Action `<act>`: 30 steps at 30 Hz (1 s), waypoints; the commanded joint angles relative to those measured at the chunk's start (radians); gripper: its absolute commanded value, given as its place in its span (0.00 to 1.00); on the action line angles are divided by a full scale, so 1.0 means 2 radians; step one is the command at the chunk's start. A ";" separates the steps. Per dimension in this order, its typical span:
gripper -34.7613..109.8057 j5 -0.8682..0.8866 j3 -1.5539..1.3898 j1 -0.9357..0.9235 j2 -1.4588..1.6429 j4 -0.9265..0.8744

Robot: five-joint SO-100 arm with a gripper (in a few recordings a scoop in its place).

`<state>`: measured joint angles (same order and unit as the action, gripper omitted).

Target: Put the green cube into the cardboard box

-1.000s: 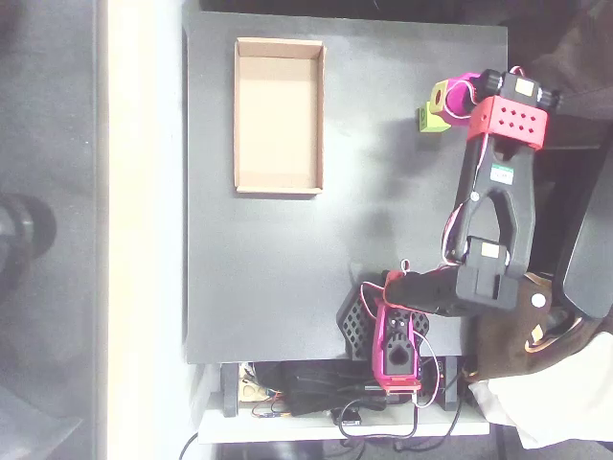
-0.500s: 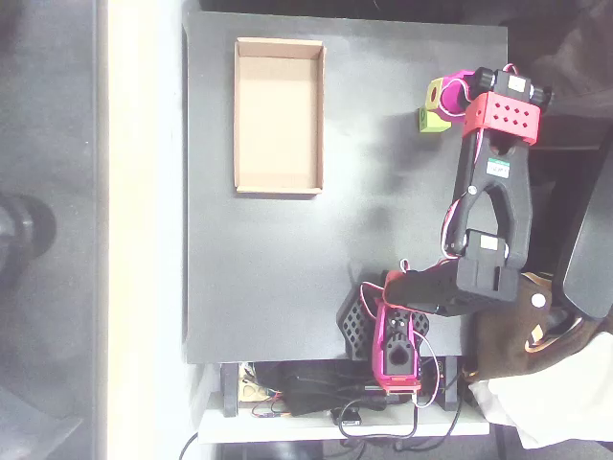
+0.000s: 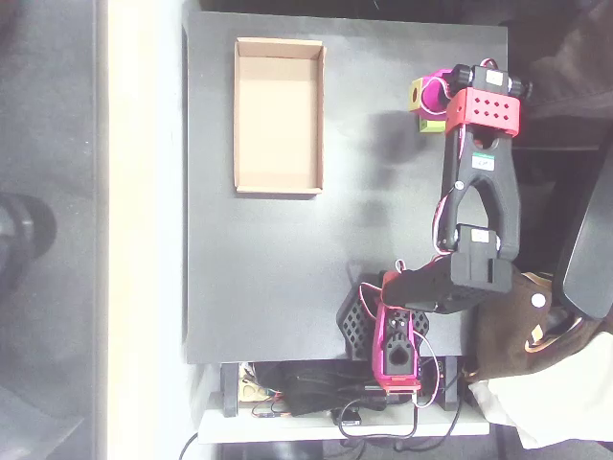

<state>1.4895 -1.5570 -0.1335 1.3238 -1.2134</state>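
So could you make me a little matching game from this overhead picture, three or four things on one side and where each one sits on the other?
Things:
1. cardboard box
2. green cube
3. gripper
4. arm's base

Places, as the overhead view shows them:
A. at the lower edge of the black table, right of centre
B. upper left part of the table, nothing inside it
C. upper right, at the end of the arm, right over the small lime thing
D. upper right, partly hidden under the magenta claw

Pairs: 1-B, 2-D, 3-C, 4-A
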 commanded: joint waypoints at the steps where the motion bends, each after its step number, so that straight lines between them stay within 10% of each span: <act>1: 0.47 0.002 0.003 -0.002 -0.002 0.003; 30: 0.47 0.008 0.005 -0.007 -0.042 0.002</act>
<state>1.4941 -1.5524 -0.1319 1.2318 -1.2103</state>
